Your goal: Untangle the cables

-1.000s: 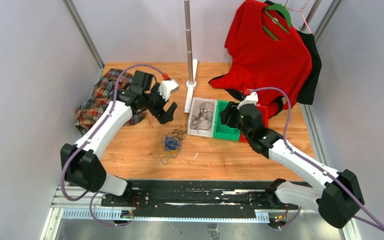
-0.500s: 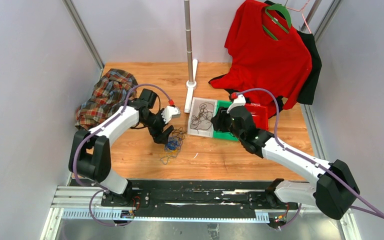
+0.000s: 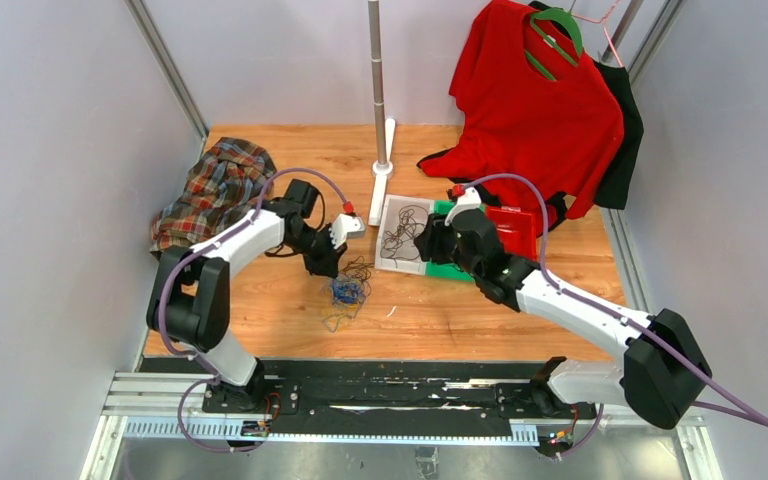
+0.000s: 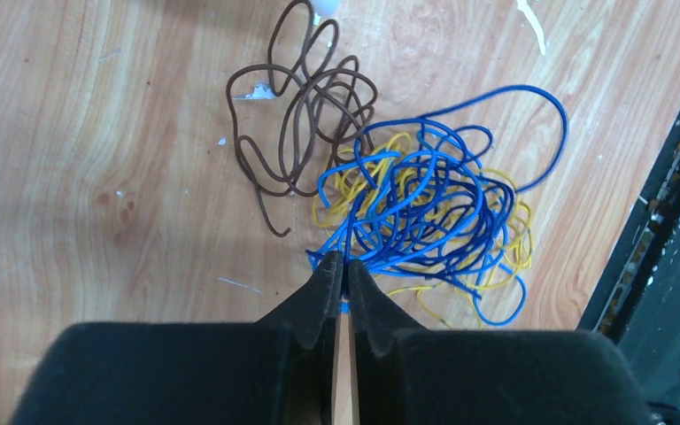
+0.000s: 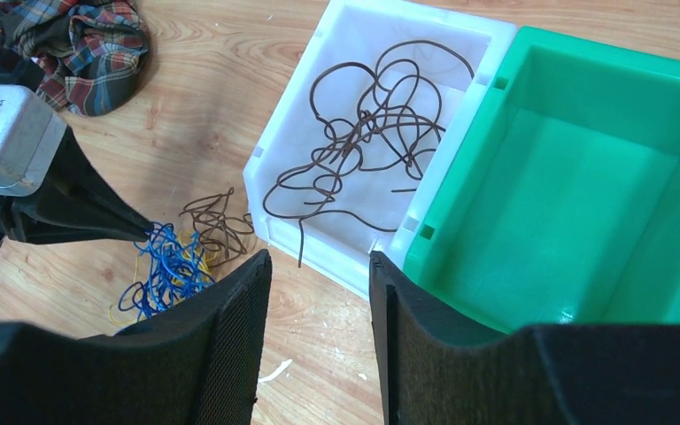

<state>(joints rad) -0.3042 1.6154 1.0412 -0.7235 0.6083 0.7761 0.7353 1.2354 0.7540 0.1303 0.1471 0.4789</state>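
Note:
A wad of blue and yellow cables (image 4: 425, 212) lies on the wooden table, with a loose brown cable (image 4: 305, 115) touching its far side. My left gripper (image 4: 344, 266) is shut on a blue strand at the wad's far left edge. From above, the wad (image 3: 345, 290) sits just below the left gripper (image 3: 335, 268). More dark brown cable (image 5: 363, 142) lies coiled in a white bin (image 5: 292, 84). My right gripper (image 5: 319, 258) hangs open and empty above that bin's near corner, and the wad (image 5: 168, 266) shows to its left.
An empty green bin (image 5: 567, 195) stands against the white bin's right side, with a red bin (image 3: 515, 225) to its right. A plaid cloth (image 3: 210, 190) lies at the left. A pole stand (image 3: 380, 100) and a hanging red shirt (image 3: 540, 100) are at the back.
My left arm came down from beside the plaid cloth to the wad, and its jaws closed on a blue strand. My right arm shifted left over the white bin, its jaws narrowing slightly.

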